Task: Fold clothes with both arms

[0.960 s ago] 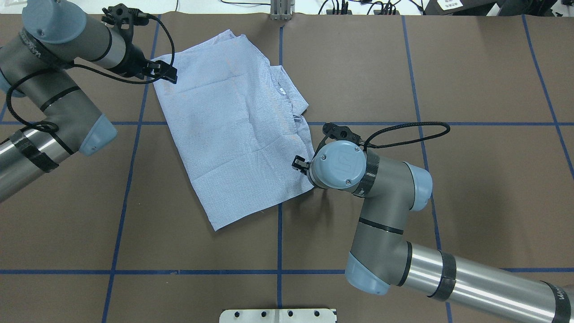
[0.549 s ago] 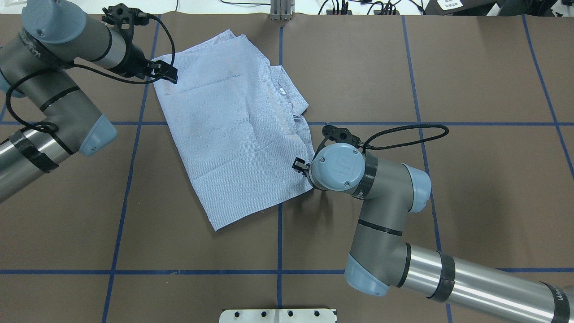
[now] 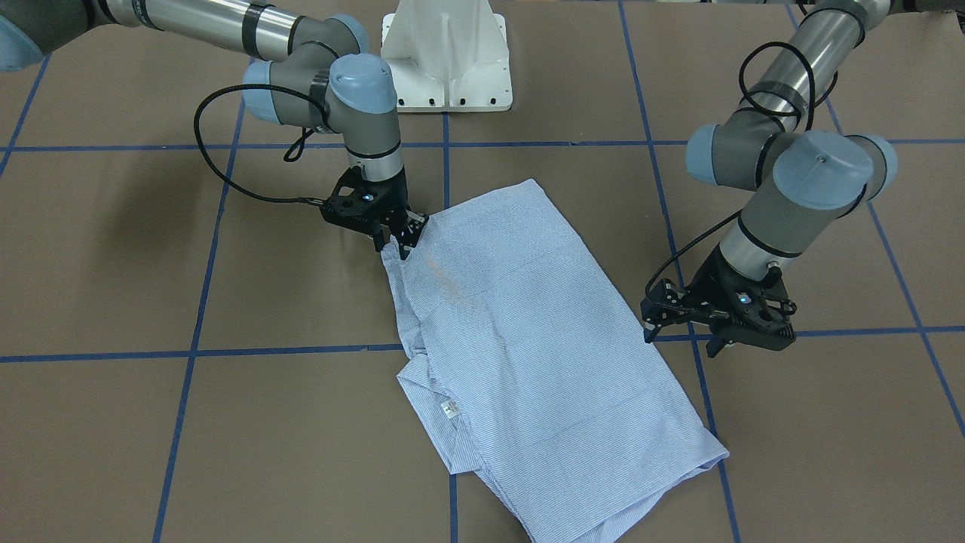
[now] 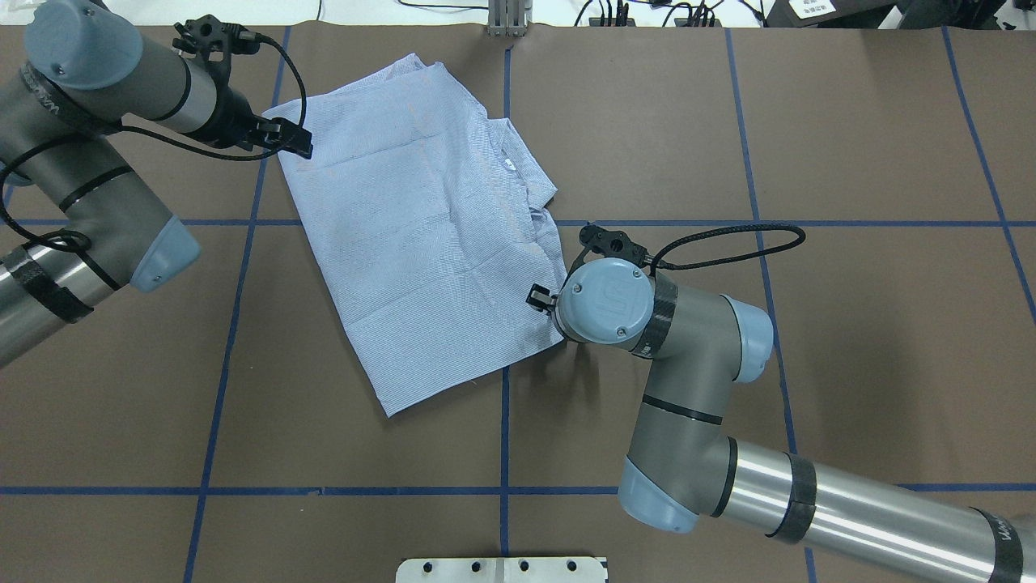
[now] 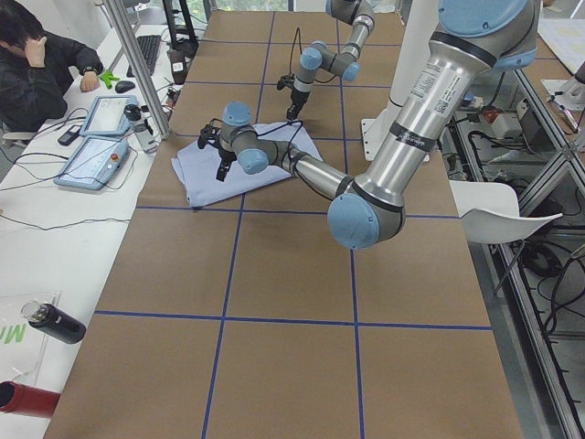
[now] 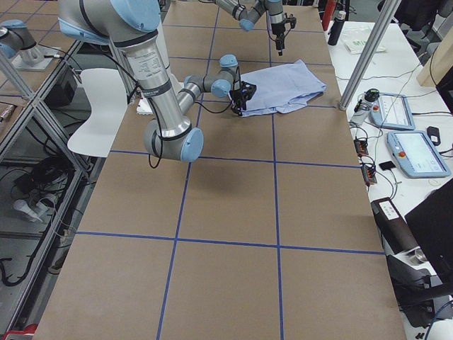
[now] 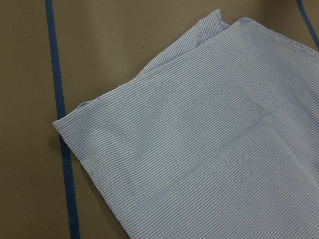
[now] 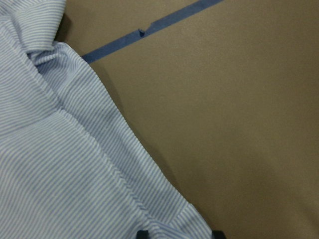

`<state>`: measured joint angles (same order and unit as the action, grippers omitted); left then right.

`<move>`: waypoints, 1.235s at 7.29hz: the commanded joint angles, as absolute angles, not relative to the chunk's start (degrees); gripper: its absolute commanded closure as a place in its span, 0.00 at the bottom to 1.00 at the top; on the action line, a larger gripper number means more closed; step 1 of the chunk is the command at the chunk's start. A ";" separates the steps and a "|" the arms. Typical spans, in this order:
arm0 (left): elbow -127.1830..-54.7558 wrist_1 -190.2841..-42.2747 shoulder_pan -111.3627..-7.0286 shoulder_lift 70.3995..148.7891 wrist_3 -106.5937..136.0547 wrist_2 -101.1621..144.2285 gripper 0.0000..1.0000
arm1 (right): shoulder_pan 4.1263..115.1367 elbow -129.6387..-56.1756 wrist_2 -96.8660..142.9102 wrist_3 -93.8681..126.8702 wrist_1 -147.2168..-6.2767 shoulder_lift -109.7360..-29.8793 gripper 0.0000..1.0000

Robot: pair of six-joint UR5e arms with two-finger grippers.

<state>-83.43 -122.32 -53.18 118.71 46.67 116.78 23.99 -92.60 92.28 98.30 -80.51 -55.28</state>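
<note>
Jaws stand spread on the right gripper [image 3: 393, 247], which straddles one side edge of the shirt [image 3: 528, 332], low against the cloth. They are spread too on the left gripper [image 3: 680, 343], hovering just beside the opposite edge and holding nothing. The light blue striped shirt lies part-folded, flat on the brown table [image 3: 113, 264], collar [image 3: 445, 392] away from the robot. Likely each arm takes a side so both can lift the fold together.

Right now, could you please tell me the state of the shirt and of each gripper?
shirt: folded into a rough rectangle, lying flat on the table, collar label showing.
left gripper: open, raised beside the shirt's edge, holding nothing.
right gripper: open, down at the shirt's opposite edge, with fabric between its fingertips.
</note>
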 commanded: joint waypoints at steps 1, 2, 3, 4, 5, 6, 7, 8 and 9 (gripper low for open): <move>-83.50 -122.34 -53.17 118.65 46.67 116.81 0.00 | 23.99 -92.72 92.29 97.91 -80.51 -55.11 1.00; -83.58 -122.34 -53.17 118.65 46.67 116.81 0.00 | 23.99 -93.07 92.29 97.65 -80.51 -55.11 1.00; -83.58 -122.26 -53.17 118.65 46.67 116.81 0.00 | 23.99 -93.25 92.46 97.56 -80.51 -55.19 1.00; -83.58 -122.34 -53.17 118.65 46.67 116.81 0.00 | 24.08 -94.73 92.81 97.56 -80.86 -55.46 1.00; -83.67 -122.26 -53.17 118.65 46.67 116.81 0.00 | 24.17 -96.57 92.99 97.56 -81.21 -55.98 1.00; -83.67 -122.34 -53.17 118.65 46.67 116.81 0.00 | 24.17 -96.59 92.99 97.21 -81.04 -56.33 1.00; -83.58 -122.34 -53.17 118.65 46.67 116.81 0.00 | 24.08 -96.42 92.21 95.99 -80.69 -57.47 0.39; -83.58 -122.26 -53.17 118.65 46.67 116.81 0.00 | 24.08 -96.15 92.11 95.72 -80.51 -58.18 0.28; -83.76 -122.26 -53.17 118.65 46.67 116.81 0.00 | 24.08 -95.98 91.85 95.71 -80.51 -58.01 0.28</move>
